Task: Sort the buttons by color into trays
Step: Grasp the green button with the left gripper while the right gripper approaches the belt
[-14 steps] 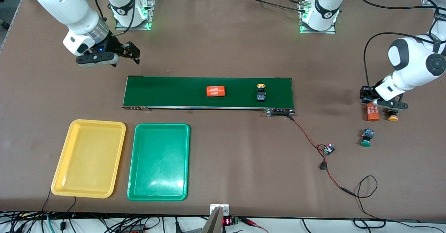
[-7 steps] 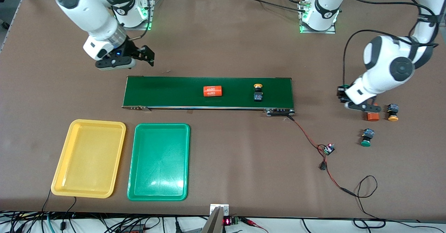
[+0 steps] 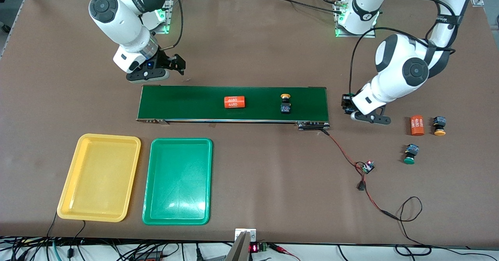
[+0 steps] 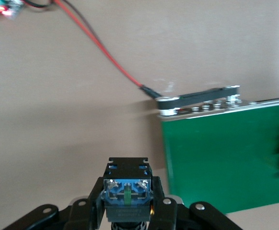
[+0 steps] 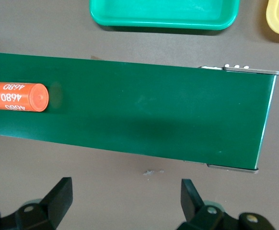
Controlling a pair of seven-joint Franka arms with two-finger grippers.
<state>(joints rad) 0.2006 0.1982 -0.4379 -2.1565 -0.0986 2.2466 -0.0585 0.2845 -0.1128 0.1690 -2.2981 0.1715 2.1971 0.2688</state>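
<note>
- Green-capped button [image 4: 128,197] is pinched in my left gripper [image 3: 348,104], fingers pressed on its black body; the gripper hangs over bare table just off the conveyor belt [image 3: 195,103] end twd the left arm's side. Left wrist view shows the button's blue terminal block btwn the fingers [image 4: 94,206], w/ the belt's corner and a red wire [image 4: 101,45] on the table.
- My right gripper [image 3: 171,64] is spread wide, nothing in it, over bare table beside the belt's long edge that lies farther from the front camera, at the right arm's end. Right wrist view: both fingertips [image 5: 60,191] well apart w/ bare table btwn them.
- On the belt: one yellow-capped button [image 3: 285,104] nr the left arm's end, and an orange cylinder [image 3: 234,102] marked 4680 abt mid-belt, lying on its side.
- Off the belt, twd the left arm's end: a 2nd orange cylinder [image 3: 417,125], w/ another yellow-capped button [image 3: 439,125] just beside it, not touching. A green-capped button on the table [image 3: 410,153] lies nearer the front camera than those two.
- Yellow tray [image 3: 82,140] and green tray [image 3: 206,144] sit side by side, nearer the front camera than the belt, yellow one closer to the right arm's end. No buttons in either.
- Small circuit board [image 3: 367,167] w/ a red light lies on the wire running from the belt's corner.
</note>
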